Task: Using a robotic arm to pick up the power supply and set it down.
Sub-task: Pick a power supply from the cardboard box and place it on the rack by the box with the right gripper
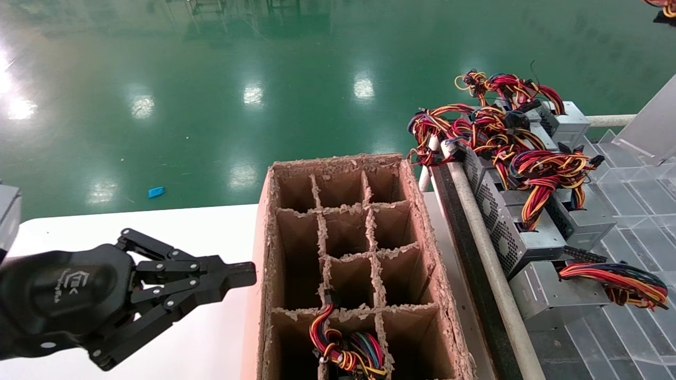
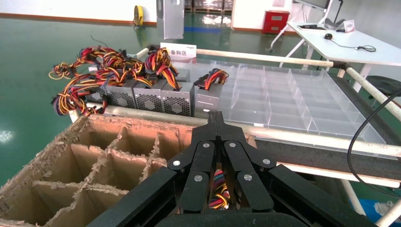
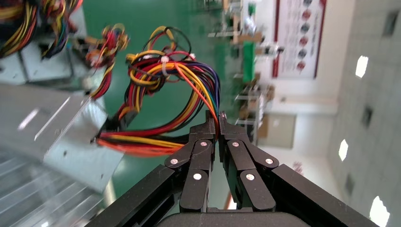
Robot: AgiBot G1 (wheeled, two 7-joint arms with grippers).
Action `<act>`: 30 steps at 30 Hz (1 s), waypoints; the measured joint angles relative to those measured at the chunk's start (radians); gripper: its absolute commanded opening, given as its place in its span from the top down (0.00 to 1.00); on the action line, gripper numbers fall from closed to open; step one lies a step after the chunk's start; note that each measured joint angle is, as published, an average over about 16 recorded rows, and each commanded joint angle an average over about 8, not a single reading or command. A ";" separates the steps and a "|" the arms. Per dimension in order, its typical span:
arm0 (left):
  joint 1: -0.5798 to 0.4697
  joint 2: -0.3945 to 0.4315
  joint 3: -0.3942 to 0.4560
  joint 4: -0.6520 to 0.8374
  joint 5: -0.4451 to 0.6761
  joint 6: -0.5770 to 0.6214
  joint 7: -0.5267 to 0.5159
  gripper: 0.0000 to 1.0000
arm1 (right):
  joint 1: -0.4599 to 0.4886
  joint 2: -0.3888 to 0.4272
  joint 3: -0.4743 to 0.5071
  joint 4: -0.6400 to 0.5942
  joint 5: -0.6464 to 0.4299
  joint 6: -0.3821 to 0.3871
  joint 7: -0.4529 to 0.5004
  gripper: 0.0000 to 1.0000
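In the right wrist view my right gripper [image 3: 213, 118] is shut on the wire bundle [image 3: 182, 78] of the power supply [image 3: 61, 137]. Its purple, blue, red, orange and yellow wires loop over the fingertips. Its grey metal box hangs tilted beside the gripper, above the green floor. In the head view only a bit of coloured wire [image 1: 666, 7] shows at the top right corner, and the right gripper itself is out of that view. My left gripper [image 1: 248, 274] hovers shut and empty over the white table, just left of the cardboard box [image 1: 264, 237].
The cardboard box has divider cells, and a wire bundle [image 1: 346, 348] fills one near cell. Several grey supplies [image 1: 528, 243] with red and yellow wires lie in a row on the rack to the right, beside a clear plastic tray [image 1: 634, 195]. A white rail [image 1: 491, 264] separates box and rack.
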 measured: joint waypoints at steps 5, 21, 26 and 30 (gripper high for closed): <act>0.000 0.000 0.000 0.000 0.000 0.000 0.000 1.00 | -0.053 0.024 0.000 -0.053 0.012 0.032 -0.030 1.00; 0.000 0.000 0.000 0.000 0.000 0.000 0.000 1.00 | -0.240 -0.038 -0.033 -0.174 0.035 0.167 -0.186 1.00; 0.000 0.000 0.000 0.000 0.000 0.000 0.000 1.00 | -0.281 -0.079 -0.034 -0.214 0.058 0.202 -0.228 1.00; 0.000 0.000 0.000 0.000 0.000 0.000 0.000 1.00 | -0.307 -0.112 -0.025 -0.262 0.094 0.224 -0.276 1.00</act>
